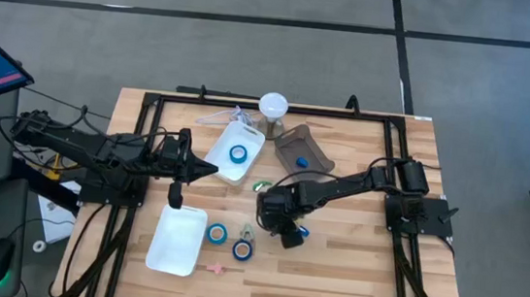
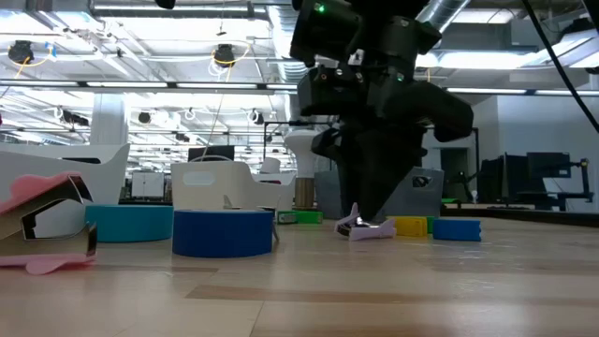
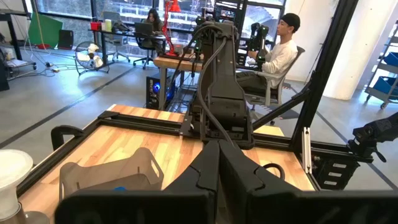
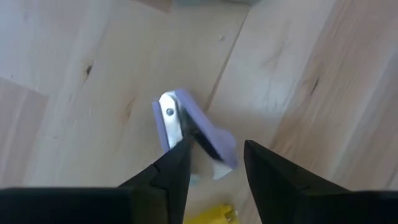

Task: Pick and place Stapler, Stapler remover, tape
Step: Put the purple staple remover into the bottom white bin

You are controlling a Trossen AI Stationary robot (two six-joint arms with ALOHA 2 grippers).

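Note:
A small purple stapler remover [image 4: 194,127] with a metal jaw lies flat on the wooden table [image 1: 350,274]. My right gripper [image 4: 214,149] points steeply down over it, open, one finger on each side of the remover [image 2: 365,228]. Blue tape rolls lie flat: two [image 1: 217,233] [image 1: 241,251] on the table near the front and one [image 1: 238,153] in a white tray [image 1: 220,159] at the back. A small blue object [image 1: 303,232] lies beside my right gripper [image 1: 282,220]. My left gripper [image 1: 206,169] hangs shut and level above the white tray's edge, touching nothing. My right gripper straddles the purple remover's middle [image 4: 202,140] from above, fingers across it. One fingertip [image 4: 180,152] stands at the remover's edge; I cannot tell whether it touches. The remover lies on the table.
A brown tray [image 1: 290,141] with a blue item stands at the back, beside a white round lamp [image 1: 273,103]. A second white tray [image 1: 176,240] lies front left. A pink item [image 2: 47,225], a green piece [image 1: 261,184], and yellow [image 2: 409,226] and blue [image 2: 457,229] blocks lie around.

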